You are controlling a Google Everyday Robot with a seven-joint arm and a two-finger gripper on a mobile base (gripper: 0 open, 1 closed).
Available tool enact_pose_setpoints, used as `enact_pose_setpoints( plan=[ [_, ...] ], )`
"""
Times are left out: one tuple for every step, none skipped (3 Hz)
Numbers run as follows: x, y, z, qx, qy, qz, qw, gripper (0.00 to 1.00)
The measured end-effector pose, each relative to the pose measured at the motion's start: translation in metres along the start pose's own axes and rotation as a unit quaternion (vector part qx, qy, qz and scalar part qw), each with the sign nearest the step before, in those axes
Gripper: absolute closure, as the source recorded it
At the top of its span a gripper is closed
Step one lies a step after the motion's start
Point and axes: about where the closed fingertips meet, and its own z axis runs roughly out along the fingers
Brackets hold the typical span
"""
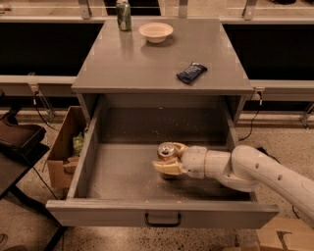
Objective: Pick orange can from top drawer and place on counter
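Note:
The orange can (166, 151) stands upright inside the open top drawer (122, 171), near the middle of its floor, its silver top showing. My gripper (169, 157) reaches in from the right on a white arm. Its tan fingers (167, 168) sit on both sides of the can, closed against it. The can's lower body is hidden behind the near finger. The counter (147, 61) is the grey cabinet top behind the drawer.
On the counter stand a green can (123, 14) at the far left, a white bowl (156, 32) beside it and a dark blue snack packet (191, 72) at the right. A cardboard box (66, 152) sits on the floor left of the drawer.

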Motion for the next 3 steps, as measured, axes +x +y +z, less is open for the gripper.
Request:
enact_pose_setpoints(
  plan=[
    [-0.049,-0.018,-0.012,0.004,-0.009,0.004,0.9999,1.00],
    [-0.134,-0.053,-0.030,0.014,-0.037,0.008,0.9992,1.00],
    [-0.212,-0.088,-0.042,0.016,-0.090,0.019,0.9957,1.00]
  ],
)
